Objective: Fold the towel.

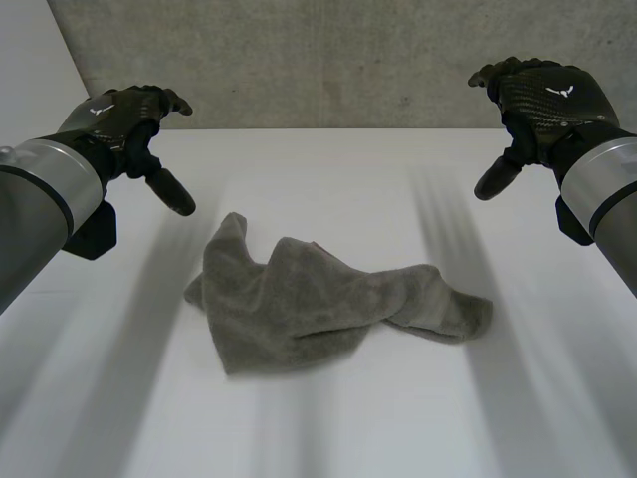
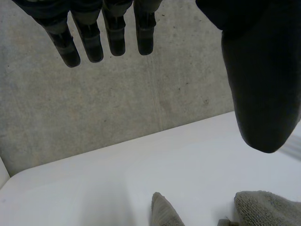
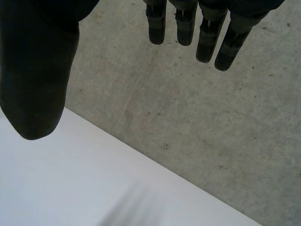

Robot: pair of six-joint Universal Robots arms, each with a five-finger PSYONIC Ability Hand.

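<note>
White table (image 1: 348, 423), concrete wall (image 1: 328, 60) behind, crumpled towel (image 1: 299, 309) mid-table; left hand (image 1: 124, 119) and right hand (image 1: 542, 100) raised, unclenched.

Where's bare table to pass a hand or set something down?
Bare white table: the strip between crumpled grey terry towel and concrete wall, both flanks beside the towel, and the near stretch before it. Crowded only mid-table, at the towel. Black left hand and right hand hover open above the far corners.
</note>
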